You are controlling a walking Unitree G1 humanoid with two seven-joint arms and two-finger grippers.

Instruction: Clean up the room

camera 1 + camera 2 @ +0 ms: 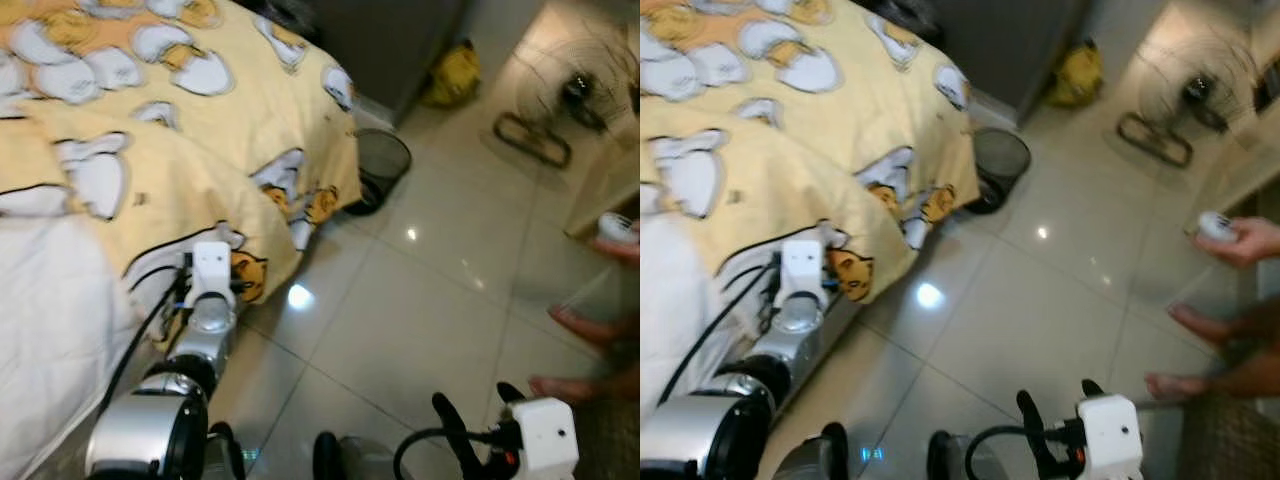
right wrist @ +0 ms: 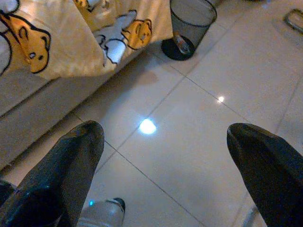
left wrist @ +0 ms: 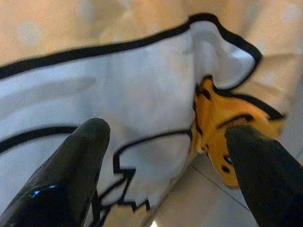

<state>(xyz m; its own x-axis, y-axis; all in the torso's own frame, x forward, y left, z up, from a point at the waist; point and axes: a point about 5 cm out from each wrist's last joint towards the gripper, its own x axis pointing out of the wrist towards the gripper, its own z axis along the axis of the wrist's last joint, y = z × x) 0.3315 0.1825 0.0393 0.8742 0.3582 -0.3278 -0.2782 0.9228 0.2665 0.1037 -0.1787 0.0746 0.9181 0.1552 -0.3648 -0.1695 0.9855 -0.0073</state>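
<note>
I see one bed (image 1: pixel 60 330), one yellow blanket (image 1: pixel 150 140), one black trash bin (image 1: pixel 380 165), one yellow bag (image 1: pixel 455 72) and one fan (image 1: pixel 565 100). A person stands off to the right, with two bare feet (image 1: pixel 1195 350) on the floor and one hand (image 1: pixel 1250 240) holding a small white thing (image 1: pixel 1215 225).

My left arm (image 1: pixel 195 340) reaches out to the hanging edge of the blanket, on the side of the bed near the bin. My left gripper (image 3: pixel 165 156) is spread wide, with nothing between its two black fingers (image 3: pixel 75 170). It is right up close to the blanket, but I cannot tell if it touches.

My right arm (image 1: pixel 1105 435) is held low over the shiny tile floor (image 1: pixel 400 320), well apart from the bin. My right gripper (image 2: pixel 165 170) is spread wide too, and it holds nothing.

The blanket is soft yellow with white shapes, black lines and orange faces. It covers the top of the bed and hangs down over the corner, just beside the bin. The bin is made of dark mesh, stands up straight on the floor, and has something small inside.
</note>
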